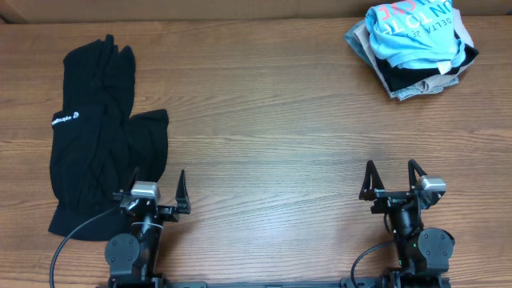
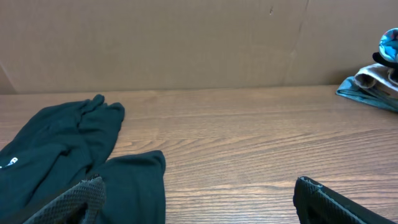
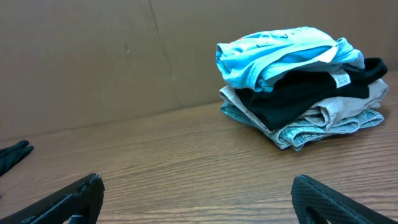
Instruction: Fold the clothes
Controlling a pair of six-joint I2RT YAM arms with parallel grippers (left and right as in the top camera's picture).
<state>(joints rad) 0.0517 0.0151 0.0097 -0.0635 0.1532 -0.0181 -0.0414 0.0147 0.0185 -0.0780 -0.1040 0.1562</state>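
Waiting near me to start, left gripper (image 1: pixel 158 173) and right gripper (image 1: pixel 391 165) gape empty; rumpled black soft-fabric garment (image 1: pixel 96 136) lies left.

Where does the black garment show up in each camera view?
Overhead: the black garment fills the left side of the picture.
Left wrist: lower left, close to the camera.
Right wrist: only a black tip at the far left edge.
Shared landmark: the clothes pile topped in light blue.
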